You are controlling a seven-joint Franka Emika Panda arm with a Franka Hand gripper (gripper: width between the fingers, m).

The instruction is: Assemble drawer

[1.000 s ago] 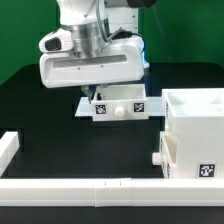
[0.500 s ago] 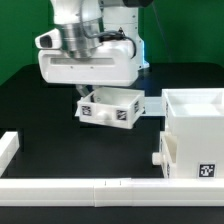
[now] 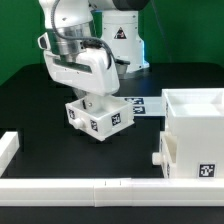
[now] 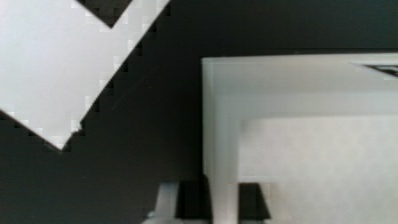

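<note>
My gripper (image 3: 93, 99) is shut on a wall of a small white drawer tray (image 3: 100, 117) with square tags on its sides. It holds the tray tilted, low over the black table, to the exterior view's left of the large white housing (image 3: 196, 140). A knobbed tray front (image 3: 160, 157) sticks out of the housing's lower left side. In the wrist view the tray wall (image 4: 219, 140) runs between my two dark fingers (image 4: 253, 202), and the tray's inside (image 4: 311, 150) fills the area beside it.
The long low white rail (image 3: 70, 187) runs along the front, with a short upright end (image 3: 7, 147) at the exterior view's left. The marker board (image 3: 143, 104) lies flat behind the tray. A white surface (image 4: 63, 70) crosses the wrist view's corner.
The arm has swung to the exterior view's left and turned. The held tray has rotated, so a corner now faces the camera instead of its tagged front.
</note>
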